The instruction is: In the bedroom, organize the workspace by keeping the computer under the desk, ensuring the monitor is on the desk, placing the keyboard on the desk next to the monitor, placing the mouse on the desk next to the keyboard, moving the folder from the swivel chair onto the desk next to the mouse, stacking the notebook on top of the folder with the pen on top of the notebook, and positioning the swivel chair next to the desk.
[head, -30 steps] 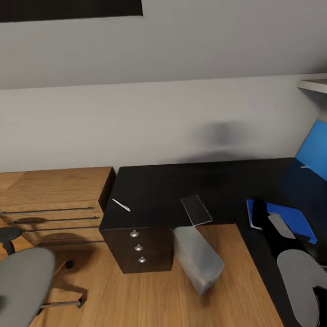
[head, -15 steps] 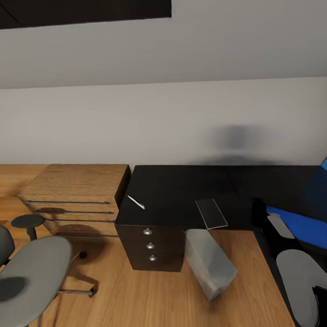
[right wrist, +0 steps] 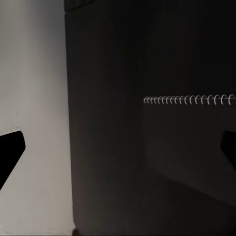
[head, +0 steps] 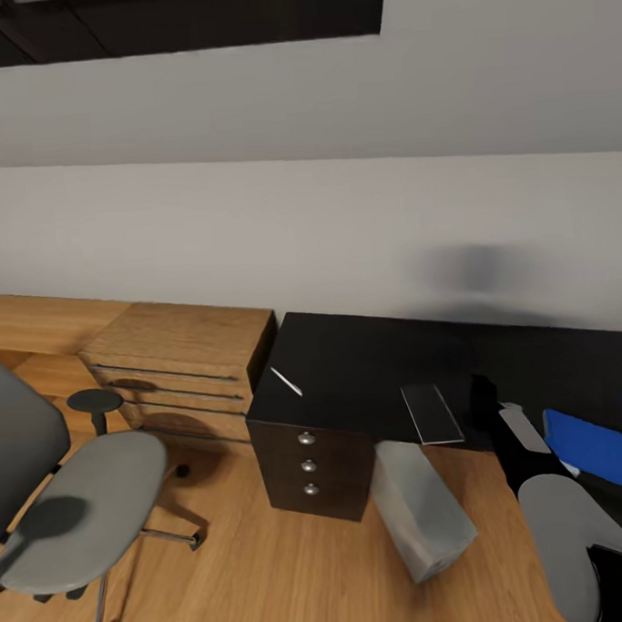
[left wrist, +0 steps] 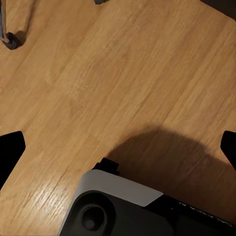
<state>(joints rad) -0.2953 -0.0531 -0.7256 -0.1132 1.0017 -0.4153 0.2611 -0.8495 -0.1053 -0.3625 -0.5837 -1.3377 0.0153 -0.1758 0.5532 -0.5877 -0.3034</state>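
Camera swings left since a second ago, bringing swivel chair (head: 79,501) into view beside worktop (head: 369,372); both jaws spread, empty.

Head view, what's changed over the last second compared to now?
The camera has swung to the left, so the whole scene slides right: the grey upholstered swivel chair shows more fully, and the bright blue folder is nearly out of frame. Nothing itself moved: the thin white pen stays on the black L-shaped desk, and the tilted light-grey computer tower stays beside its drawers.
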